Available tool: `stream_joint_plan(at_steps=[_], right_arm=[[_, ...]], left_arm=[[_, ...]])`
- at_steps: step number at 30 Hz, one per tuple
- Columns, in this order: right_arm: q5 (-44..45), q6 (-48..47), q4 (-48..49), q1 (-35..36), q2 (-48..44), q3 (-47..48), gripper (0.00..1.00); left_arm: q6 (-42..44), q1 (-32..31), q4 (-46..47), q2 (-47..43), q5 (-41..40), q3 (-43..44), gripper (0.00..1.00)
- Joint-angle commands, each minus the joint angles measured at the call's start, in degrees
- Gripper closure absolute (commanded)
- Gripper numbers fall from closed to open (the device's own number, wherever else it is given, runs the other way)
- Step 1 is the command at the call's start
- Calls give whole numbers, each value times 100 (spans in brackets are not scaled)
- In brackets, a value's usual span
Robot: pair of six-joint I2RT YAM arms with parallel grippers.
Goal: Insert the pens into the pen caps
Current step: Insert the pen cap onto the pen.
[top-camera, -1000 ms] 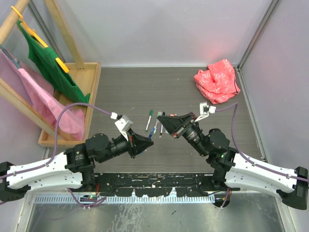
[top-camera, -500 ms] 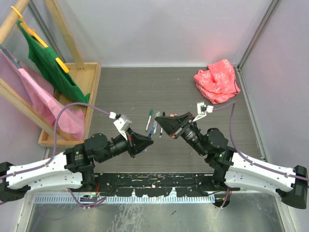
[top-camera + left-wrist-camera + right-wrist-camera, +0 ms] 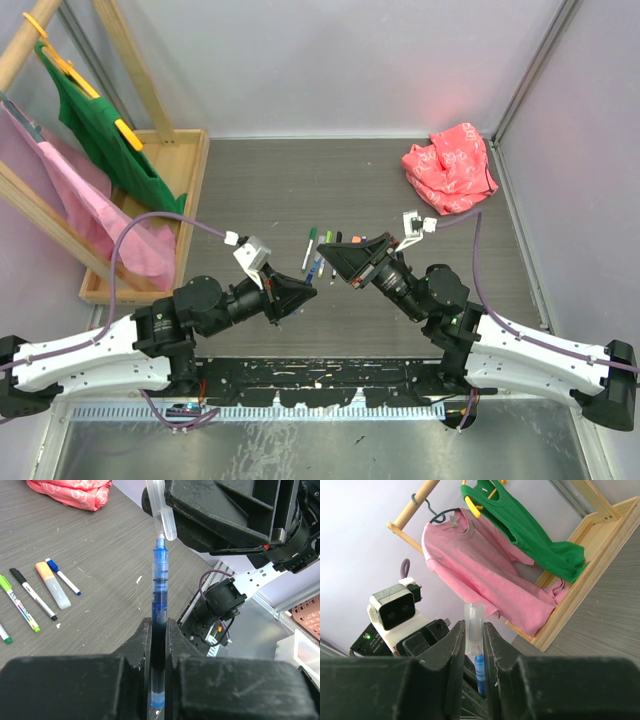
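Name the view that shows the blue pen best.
Left wrist: the blue pen rises from the left tool, tip at the clear cap. Right wrist shows only a short blue stretch; top external, nothing clear.

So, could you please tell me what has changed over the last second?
The right gripper, carrying the clear cap, edged slightly left toward the blue pen in the left gripper. Both grips held, and the loose pens and red cloth stayed put.

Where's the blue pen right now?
Left wrist view: the blue pen stands clamped in the left gripper, tip at the clear cap in the right gripper.
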Motion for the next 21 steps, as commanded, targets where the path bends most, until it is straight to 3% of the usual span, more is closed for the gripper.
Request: stream_joint_plan(at_steps=[1, 21], right_arm=[[-130, 83, 333, -11, 5, 132, 100], [-529, -103, 687, -9, 263, -55, 100]], left_arm=[[73, -15, 514, -134, -195, 34, 100], [32, -15, 767, -98, -504, 73, 100]])
